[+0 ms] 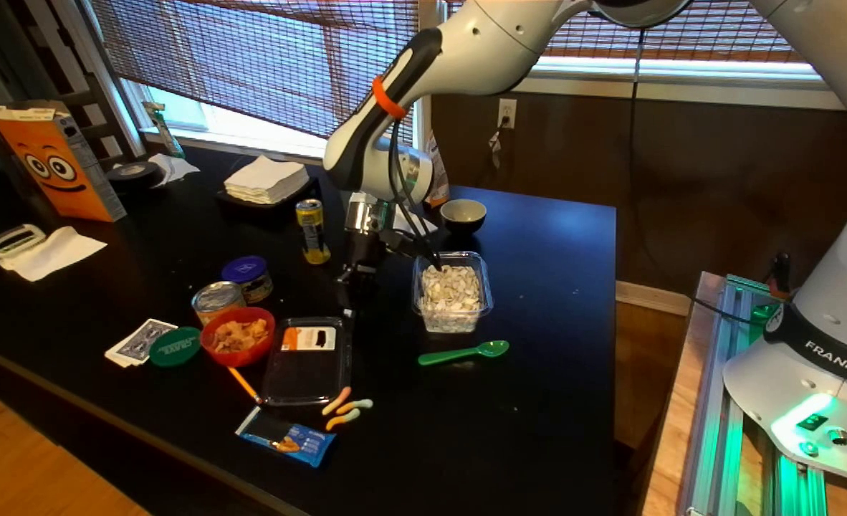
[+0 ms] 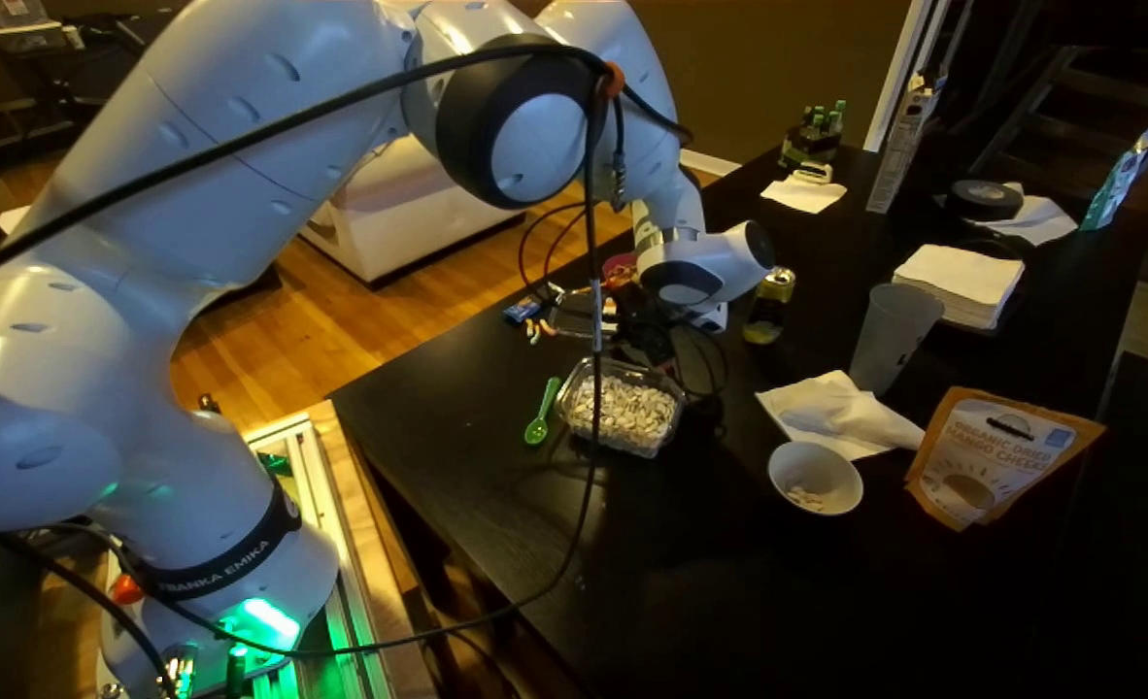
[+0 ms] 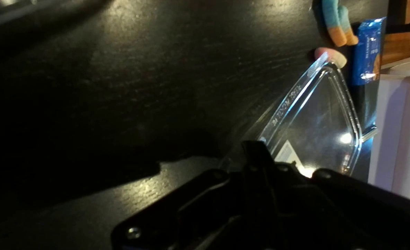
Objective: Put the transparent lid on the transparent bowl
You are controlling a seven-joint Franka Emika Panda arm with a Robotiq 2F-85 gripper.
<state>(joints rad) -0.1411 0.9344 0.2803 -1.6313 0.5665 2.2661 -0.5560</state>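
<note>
- The fingers [image 3: 257, 156] were dark in the wrist view but looked narrow, nearly or fully together; whether they had a rim pinched between them could not be told.
- Right at their tips was the edge of the transparent lid [image 3: 321, 114], a clear rectangle running away up and to the right in that view. In an exterior view its label [image 1: 321, 339] showed, the fingers stood at its far corner on the bowl's side, and its long axis seemed to run toward the camera.
- Gummy worms [image 3: 332, 21] lay off the lid's near end, one just beside a corner.
- The transparent bowl [image 1: 452, 324] stood upright and uncovered on the counter [image 1: 538, 430], across the fingers from the lid and nearer the robot's base [image 1: 803, 373]. The coming move, as I judged it, turned on that: lift, then carry baseward over the gap.
- A green spoon [image 1: 464, 353] lay near the bowl.
- The arm [image 1: 466, 54] arched high, forearm sloping down, wrist low, fingers pointing downward; its cable [image 2: 591, 223] crossed the sight line to the bowl and might snag.
</note>
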